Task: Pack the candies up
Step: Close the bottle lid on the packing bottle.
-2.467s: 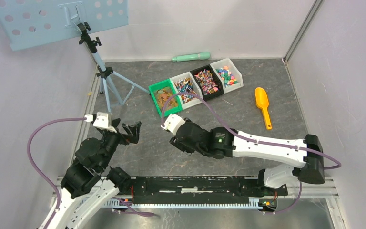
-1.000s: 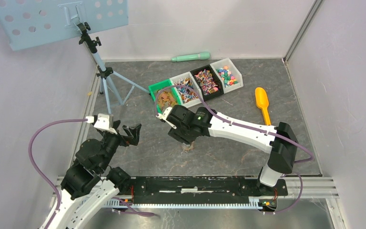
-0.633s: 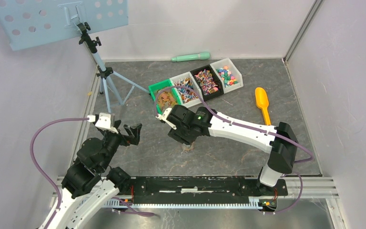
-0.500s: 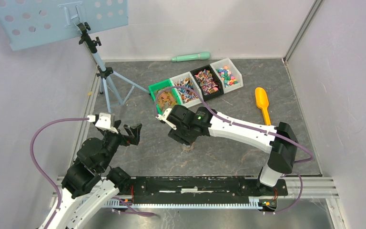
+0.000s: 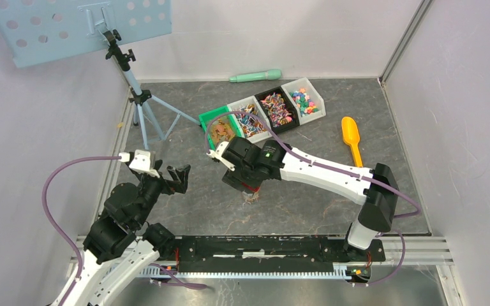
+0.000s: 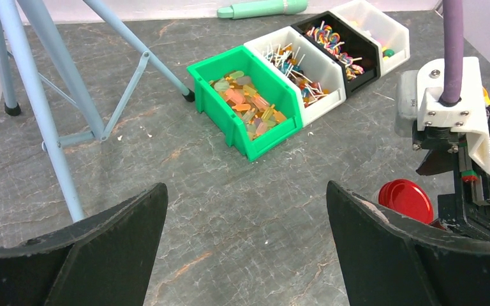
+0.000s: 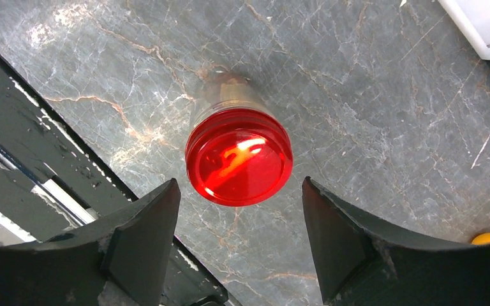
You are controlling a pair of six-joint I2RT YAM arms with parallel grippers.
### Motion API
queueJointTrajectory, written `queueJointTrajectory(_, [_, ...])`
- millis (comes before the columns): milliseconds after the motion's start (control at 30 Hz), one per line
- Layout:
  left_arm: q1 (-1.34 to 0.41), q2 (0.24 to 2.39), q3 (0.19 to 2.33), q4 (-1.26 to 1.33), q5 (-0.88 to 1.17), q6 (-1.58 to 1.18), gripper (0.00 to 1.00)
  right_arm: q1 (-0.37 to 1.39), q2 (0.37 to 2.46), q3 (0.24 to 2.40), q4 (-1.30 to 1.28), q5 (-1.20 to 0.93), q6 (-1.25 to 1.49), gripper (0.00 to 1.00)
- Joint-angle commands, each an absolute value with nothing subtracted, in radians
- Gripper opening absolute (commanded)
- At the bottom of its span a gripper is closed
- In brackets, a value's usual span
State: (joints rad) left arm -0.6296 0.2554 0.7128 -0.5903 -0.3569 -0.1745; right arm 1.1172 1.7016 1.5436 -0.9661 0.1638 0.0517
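Table [image 5: 306,210]: grey marbled slab, matte, pale veins.
Stand [image 5: 129,75], far left: pale blue metal tripod, flat perforated plate on top.
Left gripper [image 6: 245,188]: black fingers spread wide, empty, near left above bare slab.
Right gripper [image 7: 239,185]: released, fingers flank red lid [image 7: 238,156], gap each side.
Bins [image 6: 220,121], far middle: four plastic boxes in touching row, green, white, black, white.
Scoop [image 5: 352,143]: yellow plastic, right of bins.
Tube [image 5: 255,76]: mint green, rounded, by far wall.
Lid: round, glossy, on clear jar [image 7: 226,95], just near of green bin.
Candies [image 6: 249,105]: tiny, wrapped, mixed colours, inside bins.
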Motion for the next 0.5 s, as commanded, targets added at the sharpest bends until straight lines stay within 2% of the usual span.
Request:
queueJointTrajectory(0, [-0.626, 0.273, 0.703, -0.548, -0.348, -0.175, 1.0, 1.115, 1.66, 1.589, -0.938, 0.215, 0.061, 0.77])
queueJointTrajectory(100, [-0.626, 0.294, 0.695, -0.529, -0.303, -0.23, 1.0, 1.109, 1.598, 1.553, -0.874, 0.253, 0.074, 0.86])
queueJointTrajectory(133, [-0.626, 0.304, 0.695, -0.527, -0.278, -0.239, 1.0, 1.103, 1.577, 1.532, -0.852, 0.268, 0.08, 0.97])
queueJointTrajectory(233, [-0.626, 0.348, 0.695, -0.509, -0.122, -0.27, 1.0, 1.084, 1.49, 1.427, -0.755, 0.302, 0.093, 0.98])
queueJointTrajectory(367, [-0.626, 0.428, 0.685, -0.452, 0.069, -0.396, 0.87, 1.047, 1.324, 1.237, -0.572, 0.325, 0.14, 0.98])
queueJointTrajectory(467, [-0.626, 0.512, 0.683, -0.416, 0.135, -0.463, 0.85, 1.011, 1.205, 1.089, -0.443, 0.33, 0.175, 0.98])
